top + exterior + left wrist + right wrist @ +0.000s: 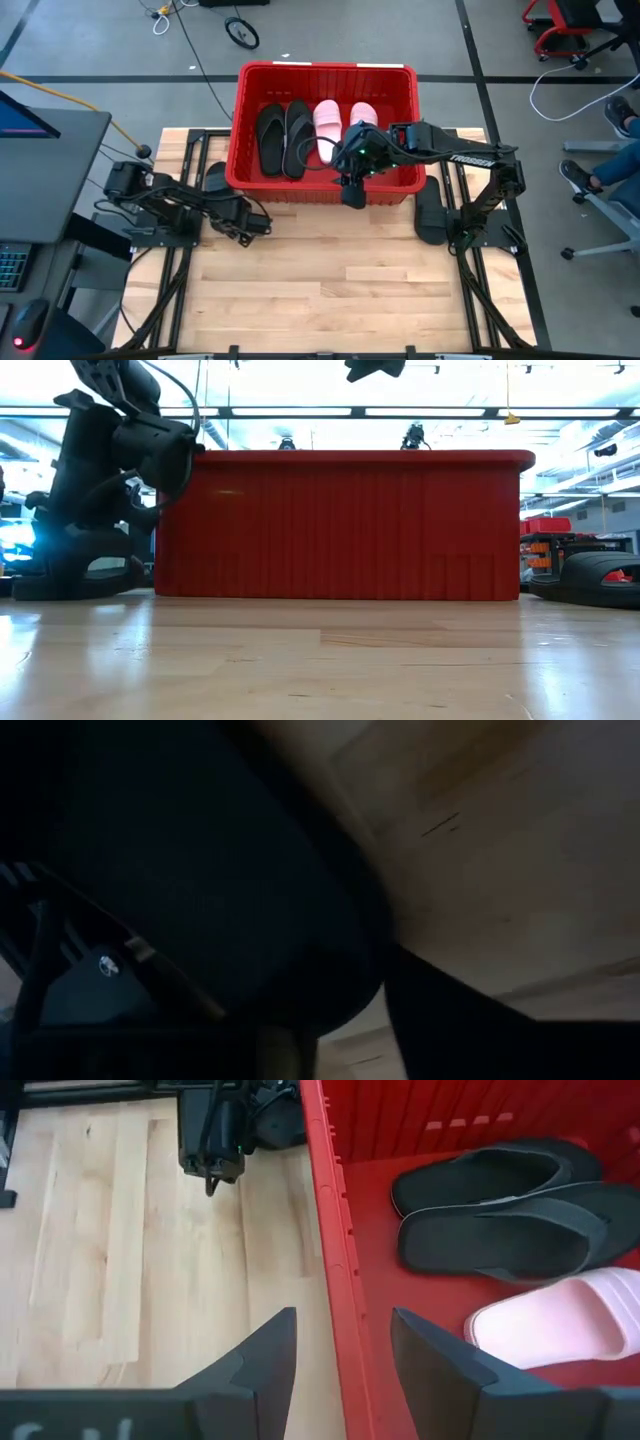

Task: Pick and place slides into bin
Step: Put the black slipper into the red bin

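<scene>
High view: red bin (325, 75) sits at the far middle of the worktop (320, 290). Inside lie two black slides (284, 137) side by side and two pink slides (345, 125) next to them. Right tool (352, 192) hangs over the bin's near wall. Right wrist view adds what the top view hides: right tool (340, 1355) is released and empty, straddling the red rim. Left tool (257, 227) rests low on the worktop near the bin's left corner; its wrist view is filled by a black slide, which the tool is closing on. Low view shows only the bin's outer wall (340, 525), contents hidden.
</scene>
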`<state>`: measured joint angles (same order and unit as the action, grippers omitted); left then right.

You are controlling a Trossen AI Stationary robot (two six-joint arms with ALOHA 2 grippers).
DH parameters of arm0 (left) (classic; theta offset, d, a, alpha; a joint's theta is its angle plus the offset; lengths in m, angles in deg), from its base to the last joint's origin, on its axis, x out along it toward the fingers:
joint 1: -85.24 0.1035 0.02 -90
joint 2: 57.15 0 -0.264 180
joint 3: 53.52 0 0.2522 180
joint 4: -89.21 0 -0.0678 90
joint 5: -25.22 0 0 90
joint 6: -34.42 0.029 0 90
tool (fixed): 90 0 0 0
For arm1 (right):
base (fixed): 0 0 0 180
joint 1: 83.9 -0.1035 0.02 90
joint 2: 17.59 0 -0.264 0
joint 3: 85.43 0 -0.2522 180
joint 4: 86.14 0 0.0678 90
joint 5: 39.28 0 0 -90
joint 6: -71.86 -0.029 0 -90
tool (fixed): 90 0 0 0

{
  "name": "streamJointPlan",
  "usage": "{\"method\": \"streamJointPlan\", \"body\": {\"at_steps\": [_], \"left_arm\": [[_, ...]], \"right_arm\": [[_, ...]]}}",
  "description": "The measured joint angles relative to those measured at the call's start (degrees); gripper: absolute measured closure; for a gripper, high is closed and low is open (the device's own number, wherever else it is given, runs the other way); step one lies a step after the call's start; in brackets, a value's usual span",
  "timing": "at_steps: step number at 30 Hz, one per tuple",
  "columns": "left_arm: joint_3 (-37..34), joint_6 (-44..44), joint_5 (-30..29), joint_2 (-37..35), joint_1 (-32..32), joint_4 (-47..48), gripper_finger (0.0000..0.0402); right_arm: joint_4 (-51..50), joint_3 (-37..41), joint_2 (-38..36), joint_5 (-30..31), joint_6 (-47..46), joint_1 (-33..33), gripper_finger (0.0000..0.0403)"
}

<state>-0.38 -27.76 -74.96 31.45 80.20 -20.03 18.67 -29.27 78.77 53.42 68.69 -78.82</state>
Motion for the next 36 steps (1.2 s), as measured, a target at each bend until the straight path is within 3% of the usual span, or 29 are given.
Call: {"method": "streamJointPlan", "body": {"at_steps": [4,9,13,20,24,28,31,36], "left_arm": [[1.89,1.38,1.06,0.22,-0.54,1.12,0.0377],[10.56,1.4,6.94,0.38,-2.96,1.18,0.0377],[22.38,0.76,9.13,0.39,-7.17,7.16,0.0378],[50.58,-5.33,9.61,0.32,-16.76,15.95,0.0385],[65.98,-8.93,3.38,0.24,-21.47,16.11,0.0385],[76.76,-10.63,-11.77,0.22,-22.86,19.96,0.0385],[80.82,-8.95,-19.43,0.2,-19.94,24.96,0.0385],[80.54,-4.56,-19.1,0.28,-9.18,29.67,0.0386]], "right_arm": [[0.0,0.0,0.0,0.02,-0.39,0.0,0.0235],[0.16,0.0,0.0,0.03,-1.83,0.0,0.0235],[0.15,0.0,0.0,0.06,-2.42,0.0,0.0234],[-1.67,0.0,-0.28,0.11,-0.84,0.0,0.0239],[-2.01,0.0,-1.78,0.57,-1.12,0.0,0.0247],[-2.31,0.0,-3.28,0.76,-1.14,0.0,0.0254],[-2.75,0.0,-4.91,0.74,-1.58,0.0,0.0256],[-3.5,0.0,-7.17,0.71,-3.09,0.0,0.0256]]}}
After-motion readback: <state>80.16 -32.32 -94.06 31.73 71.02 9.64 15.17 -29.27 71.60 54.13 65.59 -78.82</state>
